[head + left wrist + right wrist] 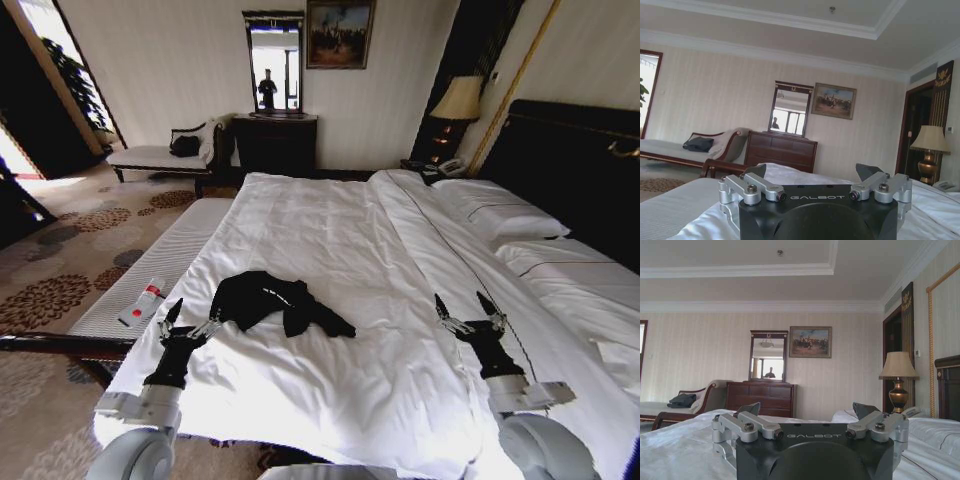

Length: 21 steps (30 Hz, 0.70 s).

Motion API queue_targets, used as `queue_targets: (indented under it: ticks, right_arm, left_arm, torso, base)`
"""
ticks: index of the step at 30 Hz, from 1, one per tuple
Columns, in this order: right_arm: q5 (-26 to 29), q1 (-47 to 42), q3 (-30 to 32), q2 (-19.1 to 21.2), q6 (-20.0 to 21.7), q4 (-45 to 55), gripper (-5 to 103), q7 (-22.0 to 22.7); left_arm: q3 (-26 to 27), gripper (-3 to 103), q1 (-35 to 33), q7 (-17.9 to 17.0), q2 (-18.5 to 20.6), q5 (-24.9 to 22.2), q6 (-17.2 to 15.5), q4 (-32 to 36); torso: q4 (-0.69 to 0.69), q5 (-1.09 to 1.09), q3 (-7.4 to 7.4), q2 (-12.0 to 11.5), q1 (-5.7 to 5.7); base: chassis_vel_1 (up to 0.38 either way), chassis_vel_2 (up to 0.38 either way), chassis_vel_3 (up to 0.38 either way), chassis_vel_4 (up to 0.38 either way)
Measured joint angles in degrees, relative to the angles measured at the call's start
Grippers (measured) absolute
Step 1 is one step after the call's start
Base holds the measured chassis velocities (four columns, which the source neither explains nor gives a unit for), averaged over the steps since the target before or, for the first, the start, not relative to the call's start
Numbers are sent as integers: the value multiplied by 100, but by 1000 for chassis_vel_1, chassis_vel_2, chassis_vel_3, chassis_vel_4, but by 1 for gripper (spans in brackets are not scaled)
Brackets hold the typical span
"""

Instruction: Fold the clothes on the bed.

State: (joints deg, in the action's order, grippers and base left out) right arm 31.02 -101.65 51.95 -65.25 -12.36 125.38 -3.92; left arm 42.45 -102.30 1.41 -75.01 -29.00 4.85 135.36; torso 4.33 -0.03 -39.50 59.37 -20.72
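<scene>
Your crumpled black soft-fabric T-shirt [275,301] lies bunched on the large white-sheeted bed [330,230], near its foot end, toward the left side. Your left gripper [187,325] hovers just beside the shirt's left edge, fingers spread apart, holding nothing. Your right gripper [470,313] sits well apart from it over the bare sheet, fingers likewise spread and empty.

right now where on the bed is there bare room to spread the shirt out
Bare sheet lies between the crumpled T-shirt and the right gripper, and beyond the shirt toward the pillows. It is crowded by the left gripper, close beside the shirt.
</scene>
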Motion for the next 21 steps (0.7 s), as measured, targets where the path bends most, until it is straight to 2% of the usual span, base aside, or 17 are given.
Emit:
queue_targets:
  ticks: [10,21]
  right_arm:
    - [-68,37,-36,-60,2,-48,100,6]
    - [-80,101,-96,-39,-4,-140,100,5]
  left_arm:
    - [67,100,8,7,53,-40,28,-55]
    - [34,100,62,9,12,-43,13,-54]
  torso:
    - [1,0,0,0,0]
    - [-1,-1,-1,0,0]
  base:
    - [7,24,-7,-15]
    - [23,100,-27,-103]
